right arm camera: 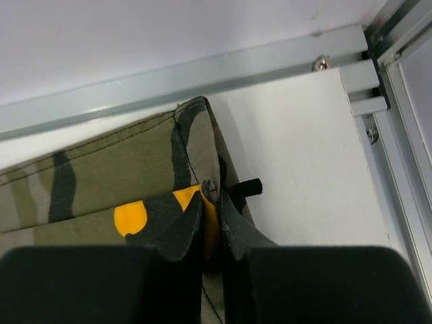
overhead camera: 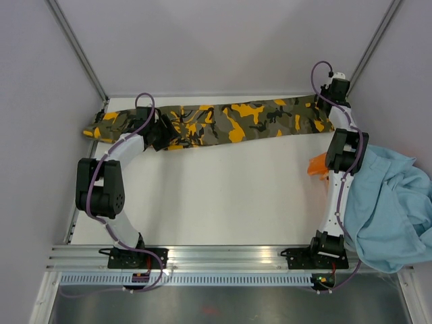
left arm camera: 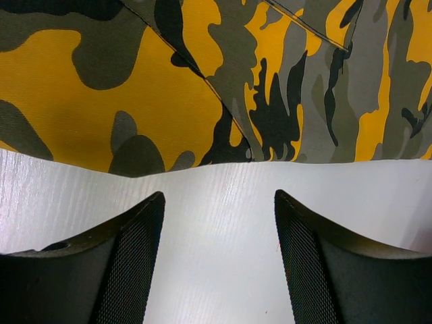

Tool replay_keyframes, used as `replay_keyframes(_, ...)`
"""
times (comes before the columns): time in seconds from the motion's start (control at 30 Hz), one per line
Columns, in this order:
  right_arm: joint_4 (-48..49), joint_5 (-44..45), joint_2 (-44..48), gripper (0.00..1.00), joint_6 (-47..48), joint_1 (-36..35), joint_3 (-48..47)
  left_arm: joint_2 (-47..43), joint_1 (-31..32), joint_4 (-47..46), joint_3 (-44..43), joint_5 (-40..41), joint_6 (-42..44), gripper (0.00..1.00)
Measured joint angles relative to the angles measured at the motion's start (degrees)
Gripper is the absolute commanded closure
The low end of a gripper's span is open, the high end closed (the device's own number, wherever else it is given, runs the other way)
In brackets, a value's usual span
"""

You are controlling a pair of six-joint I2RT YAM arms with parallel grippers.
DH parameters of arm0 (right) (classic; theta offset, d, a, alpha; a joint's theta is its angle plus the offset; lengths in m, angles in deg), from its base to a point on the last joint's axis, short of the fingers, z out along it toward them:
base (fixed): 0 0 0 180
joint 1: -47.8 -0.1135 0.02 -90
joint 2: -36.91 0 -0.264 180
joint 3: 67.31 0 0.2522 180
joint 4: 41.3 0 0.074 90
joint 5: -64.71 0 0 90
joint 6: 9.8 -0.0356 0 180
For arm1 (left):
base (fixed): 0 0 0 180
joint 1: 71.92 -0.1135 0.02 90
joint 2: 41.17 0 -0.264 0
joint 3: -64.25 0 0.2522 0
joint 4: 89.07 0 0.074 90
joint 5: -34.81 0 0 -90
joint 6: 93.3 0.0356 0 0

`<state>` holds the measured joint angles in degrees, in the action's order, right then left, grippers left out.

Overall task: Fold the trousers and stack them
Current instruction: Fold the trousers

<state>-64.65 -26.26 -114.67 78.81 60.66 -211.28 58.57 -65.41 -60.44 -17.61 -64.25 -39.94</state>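
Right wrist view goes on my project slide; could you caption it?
Right tool pinches a corner of the camouflage trousers, near the rail at the table edge.

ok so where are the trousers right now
In the top view the trousers lie stretched along the far edge of the table, right end pinched by the right hand, left hand open at their near edge.

No writing, label, brand, number or sign can be read in any of the views. The trousers (overhead camera: 223,123) along the far side of the desk (overhead camera: 223,196) show only a camouflage print, without letters.
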Motion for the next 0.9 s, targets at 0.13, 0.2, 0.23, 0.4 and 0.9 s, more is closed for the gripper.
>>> replay_keyframes(0.13, 1.55, -2.08, 1.60, 0.89, -0.55, 0.07, 0.55, 0.00, 0.00, 0.00, 0.00, 0.00, -0.02, 0.28)
replay_keyframes(0.2, 2.58, -2.97, 2.51, 0.88, -0.85, 0.04, 0.66, 0.00, 0.00, -0.02, 0.00, 0.00, 0.00, 0.28)
replay_keyframes(0.23, 3.06, -3.32, 2.86, 0.87, -0.96, 0.04, 0.76, 0.00, 0.00, -0.02, 0.00, 0.00, -0.02, 0.28)
replay_keyframes(0.4, 4.92, -4.83, 4.39, 0.75, -1.73, -0.04, 0.76, 0.02, 0.00, -0.02, 0.00, -0.04, -0.02, 0.28)
replay_keyframes(0.9, 7.54, -6.62, 2.80, 0.54, -1.73, -0.17, -0.13, 1.16, 0.00, -0.24, -0.11, -0.07, -0.02, 0.28)
